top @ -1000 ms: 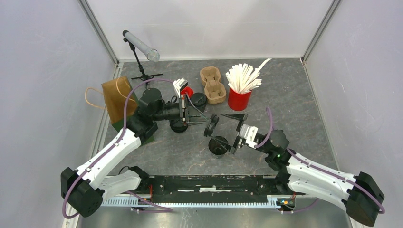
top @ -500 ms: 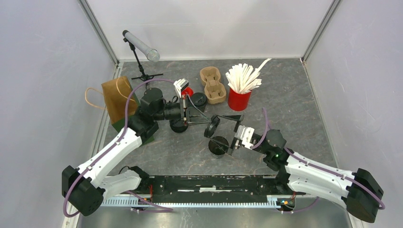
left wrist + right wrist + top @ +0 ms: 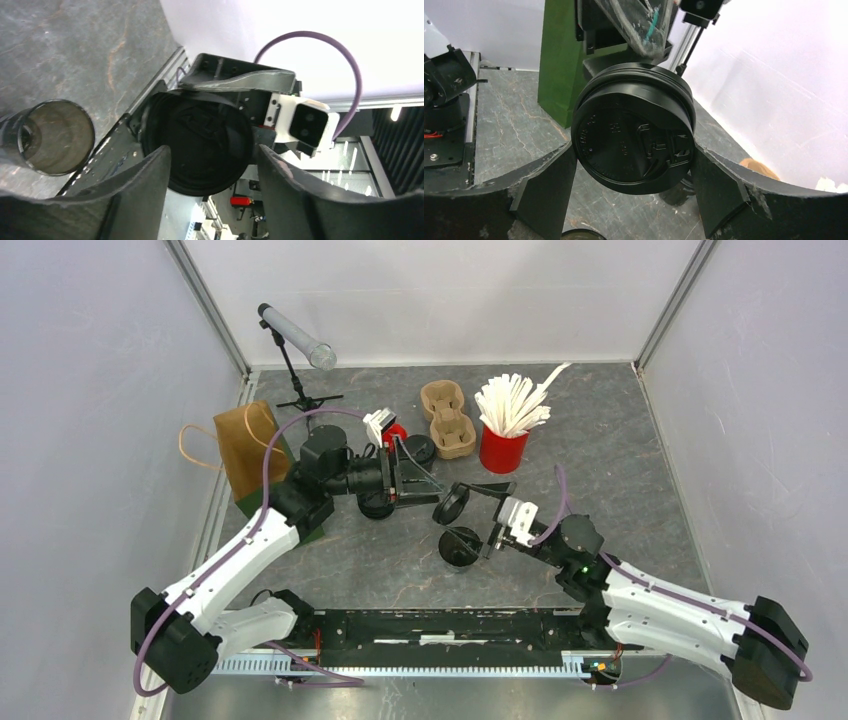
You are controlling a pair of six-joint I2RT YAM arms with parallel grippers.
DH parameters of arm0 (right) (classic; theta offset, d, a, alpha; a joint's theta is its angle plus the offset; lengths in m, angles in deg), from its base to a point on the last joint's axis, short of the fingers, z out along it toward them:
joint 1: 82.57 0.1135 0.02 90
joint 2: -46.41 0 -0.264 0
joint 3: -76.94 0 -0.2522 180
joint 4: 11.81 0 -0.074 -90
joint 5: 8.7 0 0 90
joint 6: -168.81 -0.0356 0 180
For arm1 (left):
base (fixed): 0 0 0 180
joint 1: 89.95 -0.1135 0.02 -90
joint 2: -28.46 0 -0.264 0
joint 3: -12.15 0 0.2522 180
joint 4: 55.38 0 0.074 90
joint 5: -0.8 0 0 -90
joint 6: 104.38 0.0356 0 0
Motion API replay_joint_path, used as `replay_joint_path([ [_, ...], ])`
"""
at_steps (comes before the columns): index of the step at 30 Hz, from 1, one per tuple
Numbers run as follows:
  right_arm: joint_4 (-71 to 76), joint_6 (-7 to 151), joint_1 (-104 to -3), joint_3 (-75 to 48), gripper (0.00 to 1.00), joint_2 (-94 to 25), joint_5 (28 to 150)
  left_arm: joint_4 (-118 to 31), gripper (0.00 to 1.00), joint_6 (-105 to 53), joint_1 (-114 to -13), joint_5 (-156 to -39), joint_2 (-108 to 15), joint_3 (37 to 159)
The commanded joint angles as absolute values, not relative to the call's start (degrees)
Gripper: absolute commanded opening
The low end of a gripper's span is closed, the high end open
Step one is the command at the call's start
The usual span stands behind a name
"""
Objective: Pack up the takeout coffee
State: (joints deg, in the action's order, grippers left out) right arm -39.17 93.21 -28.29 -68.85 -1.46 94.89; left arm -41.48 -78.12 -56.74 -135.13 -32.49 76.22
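The lid [image 3: 634,135], a black sip-through cup lid, is off the table and on edge, suspended between the two grippers near the middle of the work area. The right gripper [image 3: 634,152] spans it across the full diameter: the jaws stand wide and the rim meets the inner face of both fingers, so this gripper appears to carry it. The left gripper [image 3: 212,150] faces the hollow underside of the lid from the opposite side. Its jaws are partly open and flank the lower rim, with a sliver of gap visible on one side; contact on the other side cannot be confirmed. Judged from this, the step in hand is a transfer of the lid from one arm to the other. The open cup [image 3: 460,545] stands upright on the table [image 3: 640,460], just below and near the lid, uncovered. Whether it is filled cannot be determined from the wrist view. The cup carrier [image 3: 447,420], one moulded pulp tray, lies at the far side with nothing in its two wells. Just beside it stands the red cup [image 3: 503,450] full of white stirrers [image 3: 512,400]. The paper bag [image 3: 243,445] stands at the far left. Progress is early. Remaining, as a judgement: seat the lid on the cup, place the cup in the carrier, then load the bag.
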Motion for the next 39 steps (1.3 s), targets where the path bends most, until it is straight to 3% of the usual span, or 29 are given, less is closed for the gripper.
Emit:
replay_joint_path([
  [1, -30.1, 87.49, -28.08, -66.95, 0.84, 2.5, 89.1, -31.98, 0.79, -69.84, -56.9, -129.76, -31.17, 80.96],
  [3, -19.48, 86.05, -28.06, -63.39, 0.84, 3.32, 85.85, -26.0, 0.99, -64.64, -56.89, -126.55, -31.46, 83.86],
  [9, 13.28, 79.27, -28.1, -50.01, 0.89, -1.48, 78.27, -14.58, 1.0, -52.96, -56.9, -114.17, -31.24, 88.15],
  [14, 28.27, 75.78, -28.06, -42.17, 0.89, -7.74, 81.1, -13.38, 1.0, -49.65, -56.78, -113.54, -32.07, 86.22],
  [24, 33.82, 73.53, -28.06, -38.6, 0.91, -12.54, 84.37, -19.58, 0.85, -53.26, -56.25, -116.04, -32.69, 77.02],
  [39, 33.95, 71.02, -26.69, -36.06, 0.91, -19.43, 84.87, -28.88, 0.8, -57.39, -51.33, -115.93, -36.08, 69.51],
])
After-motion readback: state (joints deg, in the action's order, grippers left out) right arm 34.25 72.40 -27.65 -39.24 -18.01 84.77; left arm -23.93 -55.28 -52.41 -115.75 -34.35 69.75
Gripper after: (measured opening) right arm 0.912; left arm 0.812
